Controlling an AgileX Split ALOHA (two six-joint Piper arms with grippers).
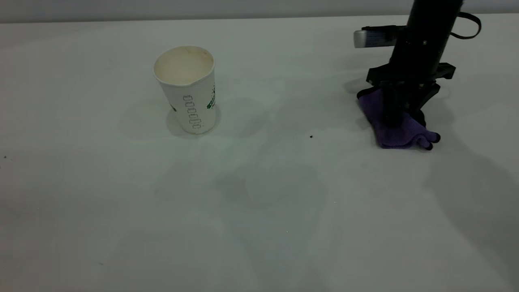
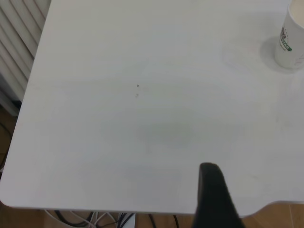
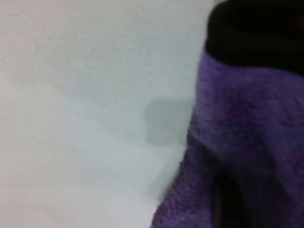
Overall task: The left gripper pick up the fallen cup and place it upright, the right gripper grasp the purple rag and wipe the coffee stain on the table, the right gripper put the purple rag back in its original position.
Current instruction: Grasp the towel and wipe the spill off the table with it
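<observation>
- Your right gripper (image 1: 405, 115) stands on the rag (image 1: 395, 129) at the table's (image 1: 259, 211) far right, its fingers opening on the cloth; lift before they let go and the rag could snag and drag.
- The cup (image 1: 187, 87) stands upright, far left of centre, well apart.
- I cannot tell whether your left gripper's fingers are spread or together.
- Nothing stands between.

The exterior camera faces me across the counter (image 1: 259, 202), angled down. My left wrist camera looks from high, sharing the cup (image 1: 186, 87) with it. My right wrist camera sits close against the rag (image 3: 247, 142).
</observation>
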